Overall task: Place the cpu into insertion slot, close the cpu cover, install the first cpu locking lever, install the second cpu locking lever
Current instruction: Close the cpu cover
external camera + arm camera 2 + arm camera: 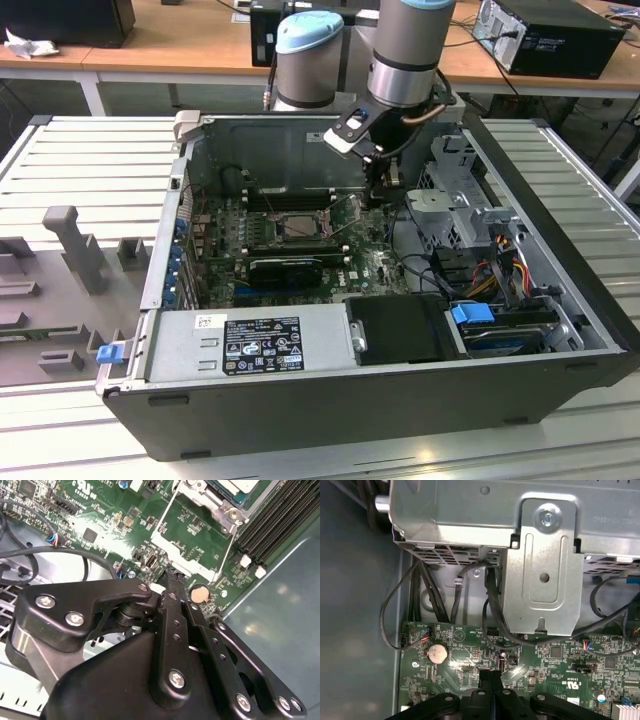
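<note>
The insertion slot (300,226) sits in the middle of the green board inside the open computer case. In the second wrist view the pale cpu (237,485) lies in it. The silvery cpu cover (207,497) frames the chip. Two thin wire locking levers (164,515) (226,550) run from the socket toward my gripper. My gripper (383,190) (171,575) (490,675) hangs just above the board, off the socket's corner on the exterior view's right. Its black fingers are pressed together, and I see nothing between them.
A coin battery (199,594) (438,653) lies close to the fingertips. Black memory slots (270,525) run beside the socket. A metal drive cage (540,570) and black cables (420,600) stand just beyond the gripper. The power supply (260,340) fills the case's near side.
</note>
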`<state>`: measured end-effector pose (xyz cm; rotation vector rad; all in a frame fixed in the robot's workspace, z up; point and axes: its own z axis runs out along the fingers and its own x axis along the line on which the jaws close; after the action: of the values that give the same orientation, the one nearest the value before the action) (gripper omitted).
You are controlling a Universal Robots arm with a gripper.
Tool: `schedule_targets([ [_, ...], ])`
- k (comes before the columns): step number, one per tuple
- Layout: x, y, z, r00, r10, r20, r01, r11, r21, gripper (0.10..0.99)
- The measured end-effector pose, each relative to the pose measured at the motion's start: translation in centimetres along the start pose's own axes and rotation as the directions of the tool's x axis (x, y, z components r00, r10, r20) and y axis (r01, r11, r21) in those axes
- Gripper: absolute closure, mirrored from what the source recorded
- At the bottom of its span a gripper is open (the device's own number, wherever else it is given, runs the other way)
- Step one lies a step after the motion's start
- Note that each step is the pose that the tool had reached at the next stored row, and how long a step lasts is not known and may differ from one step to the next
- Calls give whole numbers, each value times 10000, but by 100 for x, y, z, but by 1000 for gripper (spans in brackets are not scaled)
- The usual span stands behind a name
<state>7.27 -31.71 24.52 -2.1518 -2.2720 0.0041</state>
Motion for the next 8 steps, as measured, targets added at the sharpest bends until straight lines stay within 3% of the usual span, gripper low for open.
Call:
schedule_targets([
  [8, 5, -86, 4, 10000, 0, -2, 0, 10000, 28, 980],
])
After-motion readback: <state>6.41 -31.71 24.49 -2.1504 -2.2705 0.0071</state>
